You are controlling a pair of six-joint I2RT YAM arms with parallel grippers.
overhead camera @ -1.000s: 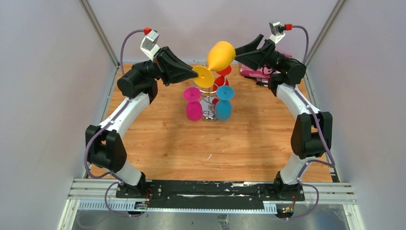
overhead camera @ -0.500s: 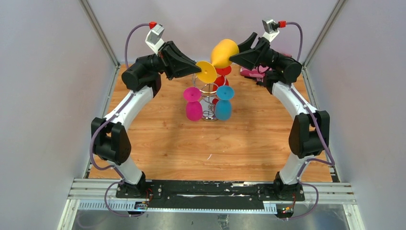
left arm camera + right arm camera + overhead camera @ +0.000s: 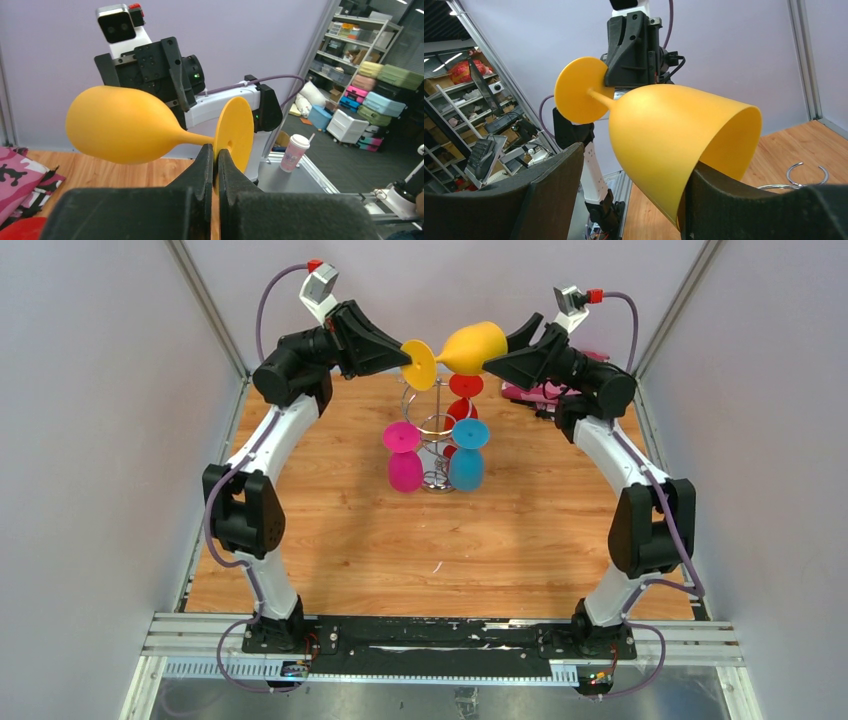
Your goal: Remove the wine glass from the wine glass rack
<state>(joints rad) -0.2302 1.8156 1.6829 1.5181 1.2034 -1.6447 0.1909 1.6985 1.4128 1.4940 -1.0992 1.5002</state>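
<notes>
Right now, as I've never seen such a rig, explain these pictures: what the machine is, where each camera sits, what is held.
Two robot arms are mounted on a metal rail beside a wooden table. The wide picture looks down from above and behind them; the other two come from a camera on each wrist. The left gripper pinches the foot of a yellow wine glass, held sideways in the air, off the chrome wine glass rack. The right gripper has its fingers spread around the bowl, a gap showing on one side. A pink glass, a blue glass and a red glass hang on the rack.
</notes>
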